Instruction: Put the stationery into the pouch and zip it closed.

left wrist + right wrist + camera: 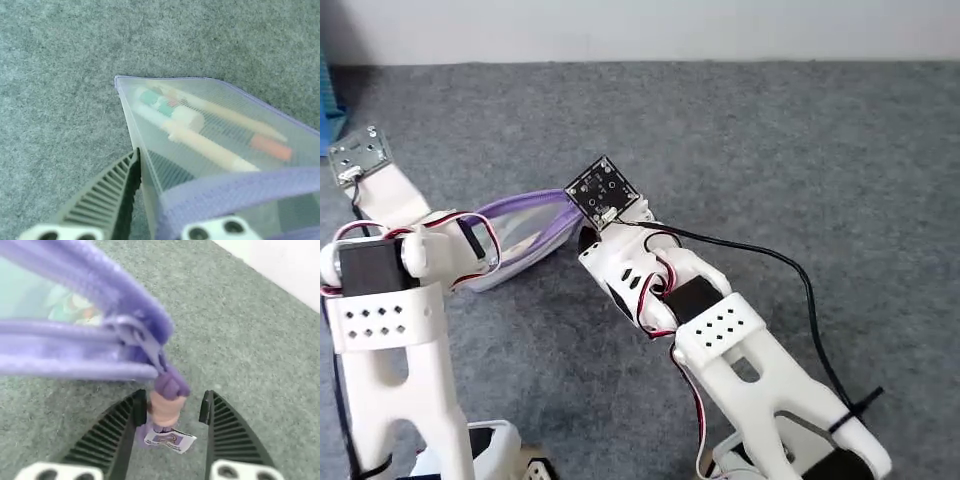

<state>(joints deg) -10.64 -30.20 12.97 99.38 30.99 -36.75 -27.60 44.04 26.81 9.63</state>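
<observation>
A translucent pouch (525, 232) with a purple zipper stretches between two robot arms at a grey carpeted table (800, 150), with pens (200, 142) and other stationery showing through its side. The left gripper (142, 167) is clamped on one end of the pouch. At the other end the right gripper (171, 400) stands narrowly open, its fingers (131, 415) either side of the zipper pull (167, 390).

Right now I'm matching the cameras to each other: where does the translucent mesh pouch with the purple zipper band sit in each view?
High view: the translucent mesh pouch sits between the two arms.
Left wrist view: pinched in the left gripper, pens showing inside.
Right wrist view: just beyond the open right gripper.
Shared landmark: its purple zipper band.
</observation>
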